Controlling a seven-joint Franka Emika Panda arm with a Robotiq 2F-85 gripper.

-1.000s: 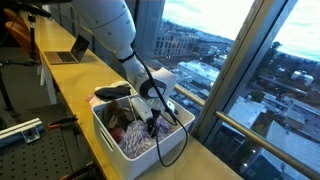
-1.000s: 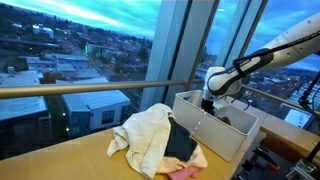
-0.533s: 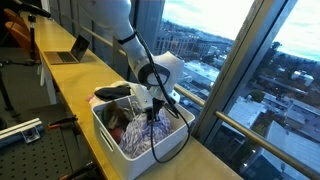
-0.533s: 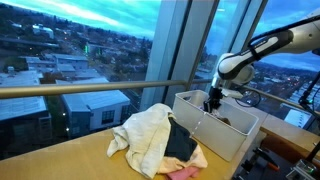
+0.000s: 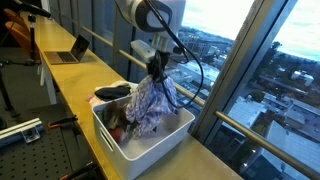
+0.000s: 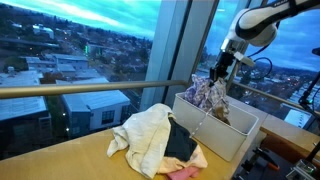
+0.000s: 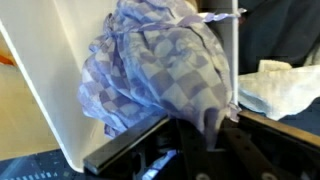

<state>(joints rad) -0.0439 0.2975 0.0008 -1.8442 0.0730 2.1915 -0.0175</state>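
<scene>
My gripper (image 5: 156, 66) (image 6: 219, 72) hangs above the white bin (image 5: 110, 135) (image 6: 240, 137), shut on a purple-and-white checked cloth (image 5: 150, 104) (image 6: 208, 95) that dangles from it over the bin. In the wrist view the checked cloth (image 7: 160, 75) fills the middle, pinched at its top between the dark fingers (image 7: 235, 150). More clothes lie inside the bin (image 5: 118, 125). On the counter beside the bin sits a heap of cloths: a cream one (image 6: 143, 135), a dark one (image 6: 180, 142) and a pink one (image 6: 190, 168).
The dark cloth (image 5: 112, 92) rests beside the bin. A laptop (image 5: 70, 52) stands further along the wooden counter (image 5: 70, 90). Tall windows (image 5: 250, 60) with a handrail (image 6: 90, 90) run right behind the bin.
The gripper shut on the checked cloth down in the bin, then rose, lifting the cloth partway out of the bin.
</scene>
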